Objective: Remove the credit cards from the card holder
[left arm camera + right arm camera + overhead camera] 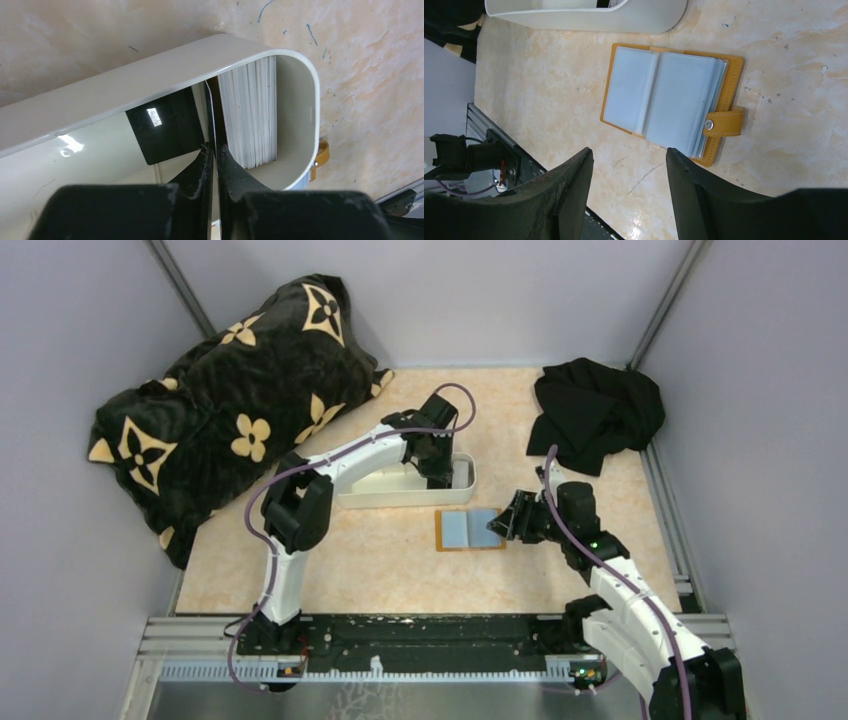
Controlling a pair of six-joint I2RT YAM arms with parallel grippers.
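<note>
My left gripper is clenched to a sliver on a thin dark card standing on edge inside the glossy white tray, at its rounded right end; a shiny black card lies flat beside it on the tray floor, and a ribbed white pack fills the end wall. My right gripper hangs released, matte black fingers spread wide, just right of the card holder; it lies open and flat on the mottled beige table, just near of the tray, with tan stitched leather, cloudy grey-blue sleeves and a snap strap.
</note>
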